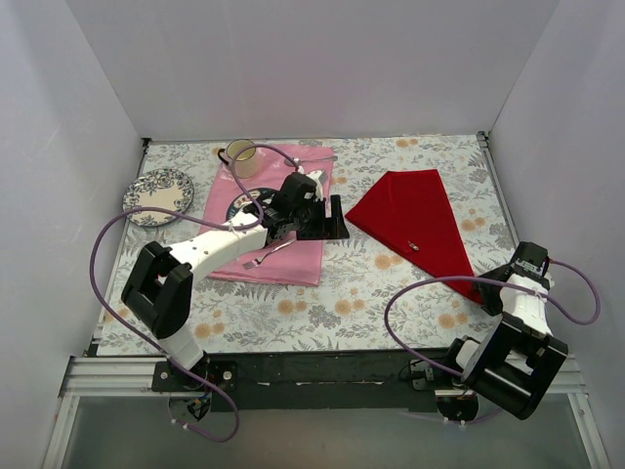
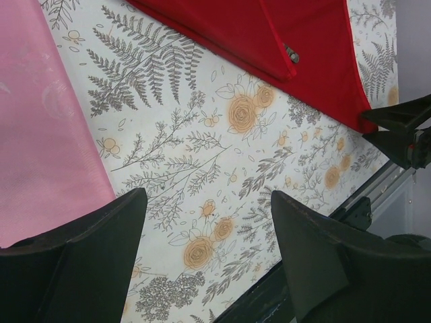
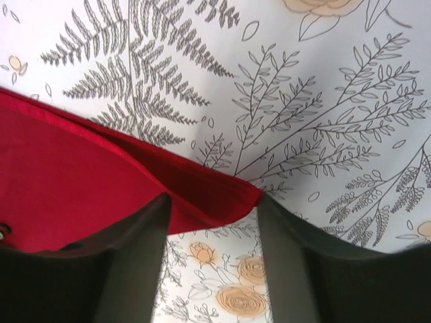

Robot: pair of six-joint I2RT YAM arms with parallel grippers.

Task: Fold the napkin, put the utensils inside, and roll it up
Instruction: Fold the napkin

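Partly agape, right gripper (image 3: pixel 214 200) astride napkin (image 3: pixel 81 182)

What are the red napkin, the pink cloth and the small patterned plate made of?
The red napkin looks like thin matte woven fabric: a stitched hem and soft fold show. The pink cloth seems similar fabric, slightly sheeny, with a faint woven pattern. The plate is probably glazed ceramic, judging by its printed rim, though too small to be sure.

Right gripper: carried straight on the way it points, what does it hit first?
Most likely the corner of the napkin, lying between the open fingers of the right gripper, then the tablecloth beneath; depth is unclear.
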